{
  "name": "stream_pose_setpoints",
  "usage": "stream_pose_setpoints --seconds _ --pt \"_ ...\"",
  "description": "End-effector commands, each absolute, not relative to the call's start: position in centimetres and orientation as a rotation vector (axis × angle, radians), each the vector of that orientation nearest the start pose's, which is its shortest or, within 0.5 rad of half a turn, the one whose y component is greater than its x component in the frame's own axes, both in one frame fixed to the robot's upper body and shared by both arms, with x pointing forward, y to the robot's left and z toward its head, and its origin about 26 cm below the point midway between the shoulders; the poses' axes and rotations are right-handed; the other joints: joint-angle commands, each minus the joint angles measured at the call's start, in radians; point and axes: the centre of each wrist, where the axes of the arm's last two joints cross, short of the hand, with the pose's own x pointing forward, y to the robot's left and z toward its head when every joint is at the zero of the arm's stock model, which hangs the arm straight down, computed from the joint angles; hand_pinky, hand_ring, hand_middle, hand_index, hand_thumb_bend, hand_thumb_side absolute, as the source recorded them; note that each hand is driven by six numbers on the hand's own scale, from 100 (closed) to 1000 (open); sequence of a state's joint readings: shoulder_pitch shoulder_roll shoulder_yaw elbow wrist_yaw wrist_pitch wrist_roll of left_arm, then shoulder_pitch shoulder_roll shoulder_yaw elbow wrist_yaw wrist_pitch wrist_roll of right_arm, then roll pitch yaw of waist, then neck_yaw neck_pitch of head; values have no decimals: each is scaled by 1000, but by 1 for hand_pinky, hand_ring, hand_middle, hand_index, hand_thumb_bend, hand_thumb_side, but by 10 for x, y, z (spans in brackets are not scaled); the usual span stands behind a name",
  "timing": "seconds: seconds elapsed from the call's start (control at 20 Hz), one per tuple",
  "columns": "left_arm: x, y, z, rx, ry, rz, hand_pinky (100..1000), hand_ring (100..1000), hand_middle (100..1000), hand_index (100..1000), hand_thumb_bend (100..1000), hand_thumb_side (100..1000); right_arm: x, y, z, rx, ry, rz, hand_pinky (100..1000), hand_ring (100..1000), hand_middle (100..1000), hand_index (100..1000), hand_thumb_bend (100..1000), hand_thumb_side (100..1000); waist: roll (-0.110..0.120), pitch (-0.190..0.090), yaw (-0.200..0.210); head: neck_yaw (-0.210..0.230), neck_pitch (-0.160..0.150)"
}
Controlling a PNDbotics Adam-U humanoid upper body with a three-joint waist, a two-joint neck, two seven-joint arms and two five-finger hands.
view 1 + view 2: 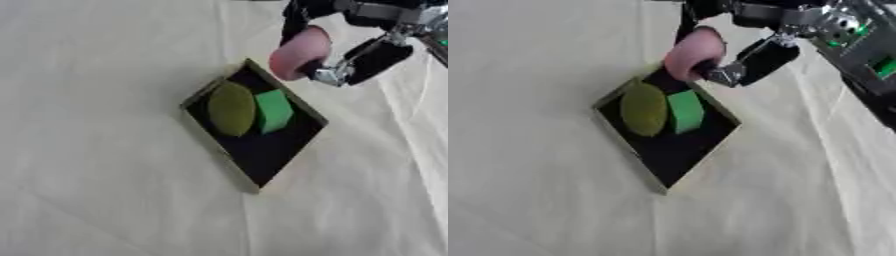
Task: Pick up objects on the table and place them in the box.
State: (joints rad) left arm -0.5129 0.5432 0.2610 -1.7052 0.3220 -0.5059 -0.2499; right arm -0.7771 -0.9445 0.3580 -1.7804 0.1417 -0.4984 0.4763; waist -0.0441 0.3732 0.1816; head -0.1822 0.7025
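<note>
Cream cloth (pixel 105 190) covers the table and fills the near part of both views, creased and bare around the box (pixel 229 159). That box is a shallow dark tray with a pale rim, lying askew on the cloth with one corner pointing toward the far edge. Inside it, an olive-green oval piece (pixel 231 108) lies just beside a bright green block (pixel 274 110), the two touching or nearly so, both in the far half of the tray. Above the box's far corner the right hand (pixel 745 62) comes in from the upper right, its fingers (pixel 709 70) and thumb curled around a pink rounded object (pixel 299 52), which hangs clear of the tray, over the rim
</note>
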Motion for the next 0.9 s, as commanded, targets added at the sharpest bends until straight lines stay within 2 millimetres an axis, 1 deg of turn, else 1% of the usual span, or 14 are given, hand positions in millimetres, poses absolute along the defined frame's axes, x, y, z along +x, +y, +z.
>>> stream_pose_setpoints --seconds 0.05,0.1,0.45,0.7,0.9 --pt "339 365 272 -171 3395 636 826 864 811 860 100 659 338 -263 316 441 2227 -2355 797 672 547 679 100 196 12 -27 -5 6 8" --pt "339 364 272 -169 3395 633 826 864 811 860 100 672 340 -262 311 420 2216 -2375 797 673 547 679 100 229 14 -29 -8 7 9" --pt "340 362 271 -158 3394 628 826 864 812 860 100 672 352 -252 276 329 2111 -2526 809 681 555 687 100 238 26 -28 -12 6 4" --pt "340 361 271 -154 3394 625 825 864 812 860 100 672 358 -247 256 339 2043 -2588 816 702 573 699 100 248 27 -22 -15 6 1" --pt "340 361 272 -148 3391 626 825 864 811 859 100 672 363 -245 245 398 2049 -2568 817 714 586 710 100 247 27 -16 -12 8 -3"
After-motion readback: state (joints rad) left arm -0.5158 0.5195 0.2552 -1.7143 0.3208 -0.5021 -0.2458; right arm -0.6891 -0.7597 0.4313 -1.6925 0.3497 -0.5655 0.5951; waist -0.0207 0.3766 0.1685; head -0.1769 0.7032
